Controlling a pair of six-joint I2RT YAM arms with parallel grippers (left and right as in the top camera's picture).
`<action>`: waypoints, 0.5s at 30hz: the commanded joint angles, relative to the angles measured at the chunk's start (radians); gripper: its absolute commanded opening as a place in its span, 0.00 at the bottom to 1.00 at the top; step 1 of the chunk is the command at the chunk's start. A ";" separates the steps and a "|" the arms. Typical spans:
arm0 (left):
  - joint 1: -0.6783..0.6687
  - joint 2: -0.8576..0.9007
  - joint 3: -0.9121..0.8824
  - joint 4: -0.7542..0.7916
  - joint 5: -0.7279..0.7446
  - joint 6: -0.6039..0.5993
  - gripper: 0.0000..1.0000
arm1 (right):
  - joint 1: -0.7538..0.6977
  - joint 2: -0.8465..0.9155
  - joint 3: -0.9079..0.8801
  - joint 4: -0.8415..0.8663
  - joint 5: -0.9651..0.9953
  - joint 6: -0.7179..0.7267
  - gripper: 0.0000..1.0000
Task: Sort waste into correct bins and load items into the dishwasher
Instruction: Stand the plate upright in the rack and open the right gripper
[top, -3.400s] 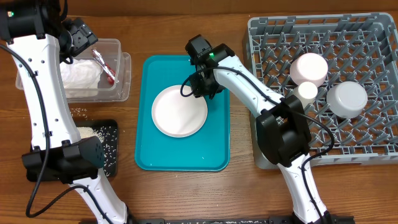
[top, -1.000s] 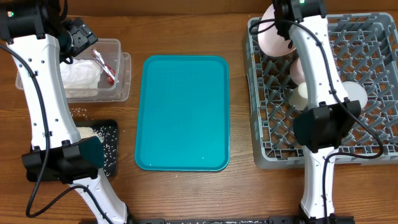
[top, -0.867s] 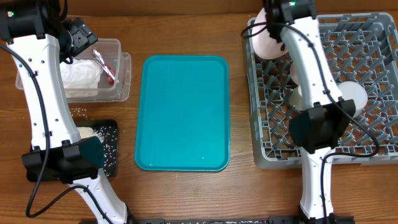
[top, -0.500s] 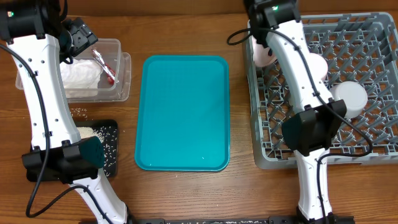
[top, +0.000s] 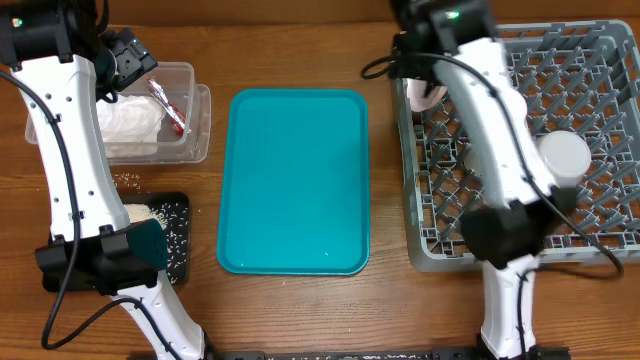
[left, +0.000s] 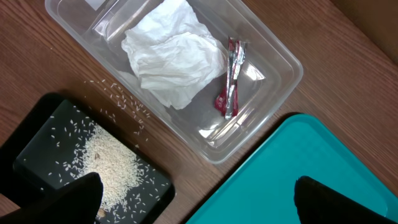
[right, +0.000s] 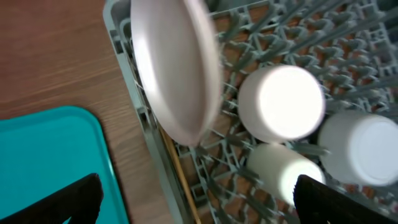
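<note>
The pale plate (right: 177, 68) stands on edge in the far left corner of the grey dishwasher rack (top: 600, 90), and a sliver of the plate (top: 428, 95) shows beside my right arm. My right gripper (right: 202, 199) hangs open above it, holding nothing. Beside the plate sit an upturned pale bowl (right: 283, 102), a white cup (right: 283, 174) and a white bowl (top: 563, 155). My left gripper (left: 199, 205) is open and empty over the clear tub (left: 273, 56), which holds the white napkin (left: 171, 53) and the red-and-white wrapper (left: 230, 78). Rice lies in the black tray (left: 37, 124).
The teal tray (top: 295, 180) lies bare between the bins and the rack. Loose rice grains (top: 125, 182) dot the wood between tub and black tray. A thin wooden chopstick (right: 180, 180) lies in the rack along its left wall.
My right gripper went from shut on the plate to open and is now higher and further right. The plate now stands in the rack's corner. The left arm is still.
</note>
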 joint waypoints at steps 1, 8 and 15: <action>-0.007 -0.005 0.010 0.002 0.002 -0.006 1.00 | -0.025 -0.145 0.046 -0.033 -0.021 0.027 1.00; -0.007 -0.005 0.010 0.002 0.001 -0.006 1.00 | -0.031 -0.257 0.038 -0.033 -0.231 -0.066 1.00; -0.007 -0.005 0.010 0.002 0.001 -0.006 1.00 | -0.024 -0.356 0.011 -0.033 -0.332 -0.164 1.00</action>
